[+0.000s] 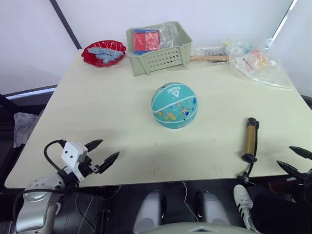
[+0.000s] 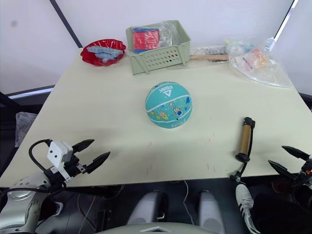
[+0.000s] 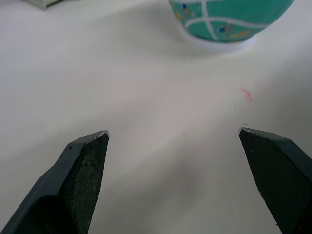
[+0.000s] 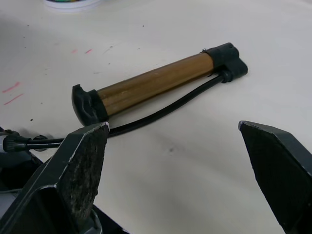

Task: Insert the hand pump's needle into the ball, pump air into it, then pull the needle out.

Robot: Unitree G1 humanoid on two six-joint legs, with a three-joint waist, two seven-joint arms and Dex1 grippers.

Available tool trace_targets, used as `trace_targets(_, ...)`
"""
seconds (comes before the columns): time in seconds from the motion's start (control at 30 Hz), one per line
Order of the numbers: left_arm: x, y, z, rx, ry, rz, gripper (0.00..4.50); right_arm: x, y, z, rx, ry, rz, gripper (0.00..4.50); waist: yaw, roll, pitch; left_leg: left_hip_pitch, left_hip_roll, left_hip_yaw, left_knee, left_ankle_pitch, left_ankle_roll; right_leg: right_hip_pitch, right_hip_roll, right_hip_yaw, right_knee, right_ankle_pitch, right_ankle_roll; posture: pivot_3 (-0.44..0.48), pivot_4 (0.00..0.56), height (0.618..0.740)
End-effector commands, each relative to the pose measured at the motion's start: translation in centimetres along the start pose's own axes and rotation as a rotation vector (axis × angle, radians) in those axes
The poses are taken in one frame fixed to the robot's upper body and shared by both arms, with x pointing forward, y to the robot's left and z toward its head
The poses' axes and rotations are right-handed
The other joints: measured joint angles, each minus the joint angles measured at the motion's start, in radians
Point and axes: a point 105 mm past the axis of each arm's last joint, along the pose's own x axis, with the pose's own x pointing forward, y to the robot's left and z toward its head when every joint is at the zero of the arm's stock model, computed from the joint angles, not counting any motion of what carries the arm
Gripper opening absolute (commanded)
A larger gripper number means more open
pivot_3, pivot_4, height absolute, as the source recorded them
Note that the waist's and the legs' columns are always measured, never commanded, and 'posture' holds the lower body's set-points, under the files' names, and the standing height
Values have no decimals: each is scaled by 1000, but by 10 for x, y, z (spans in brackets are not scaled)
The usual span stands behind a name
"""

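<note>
The teal ball [image 1: 174,105] with white seams and cartoon prints rests on a small white ring [image 3: 214,46] in the middle of the table. The hand pump [image 1: 250,140] lies flat at the front right, gold barrel [image 4: 151,85] pointing away from me. Its black hose [image 4: 161,109] runs alongside it to the table's front edge, where its tip [image 1: 242,179] hangs over; the needle is too small to make out. My right gripper [image 1: 284,155] hovers open just right of the pump. My left gripper [image 1: 110,147] is open and empty over the front left edge, far from the ball.
At the back stand a green basket [image 1: 158,56] with a red packet, a red bowl [image 1: 103,52] holding blue pieces, and clear plastic bags [image 1: 258,61] beside a wooden stick [image 1: 209,58]. A white shoe [image 1: 242,197] shows below the table's front edge.
</note>
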Motion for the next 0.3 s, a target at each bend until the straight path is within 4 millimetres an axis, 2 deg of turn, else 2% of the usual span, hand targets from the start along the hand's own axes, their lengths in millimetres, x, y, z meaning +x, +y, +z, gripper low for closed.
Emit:
trace_targets(0.03, -8, 5, 1, 29, 2, 32, 4500, -6, -12, 15, -56, -33, -20, 4467, 0, 0, 0, 0, 0, 0, 0, 0, 0, 0, 0, 0, 0, 0, 0, 0, 150, 738)
trace_targets(0.3, -9, 3, -5, 44, 32, 35, 4500, 4, -15, 26, -76, -63, -2, 4467, 5, 0, 0, 0, 0, 0, 0, 0, 0, 0, 0, 0, 0, 0, 0, 0, 150, 738)
